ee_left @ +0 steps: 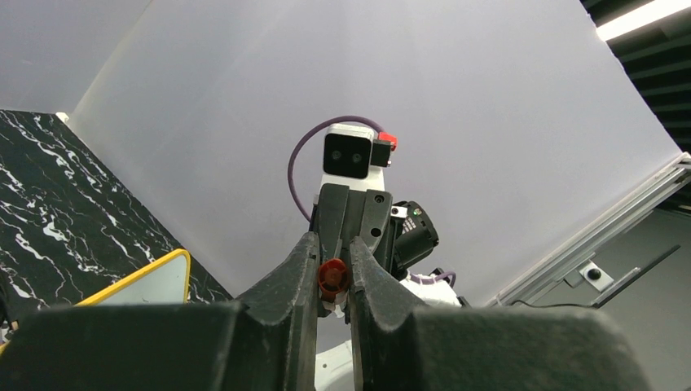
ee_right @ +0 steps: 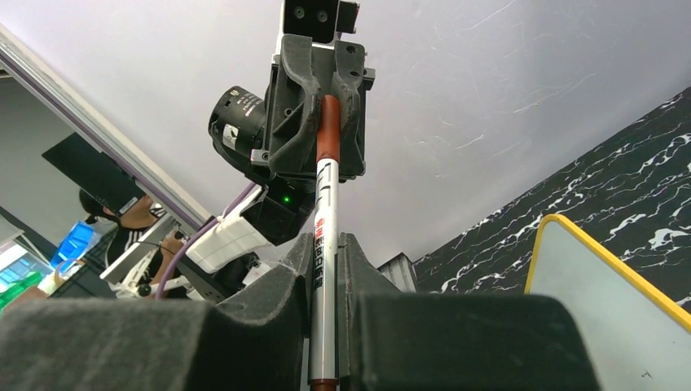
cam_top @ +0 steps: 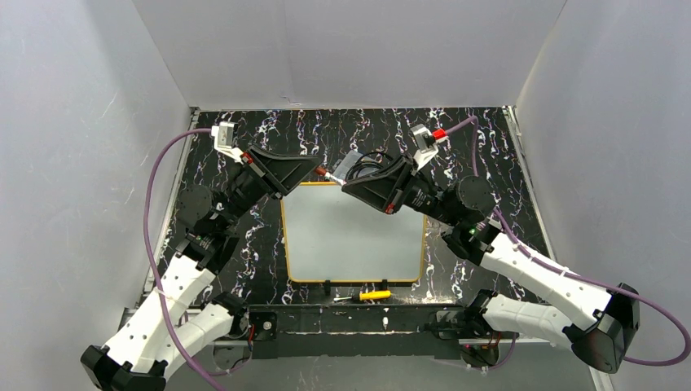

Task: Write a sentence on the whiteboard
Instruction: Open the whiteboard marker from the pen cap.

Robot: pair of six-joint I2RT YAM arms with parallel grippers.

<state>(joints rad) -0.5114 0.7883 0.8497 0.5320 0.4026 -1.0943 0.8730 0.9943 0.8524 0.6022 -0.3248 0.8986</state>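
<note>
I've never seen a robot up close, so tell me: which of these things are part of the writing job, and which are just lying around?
In use: whiteboard; marker, in the right hand; marker cap, in the left hand.
Lying about: small yellow-handled tool on the table, by the whiteboard's near edge.

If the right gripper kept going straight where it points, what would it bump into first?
Probably the left gripper, facing it head-on. Both hold the same marker, so the right gripper would slide along it into that one.
</note>
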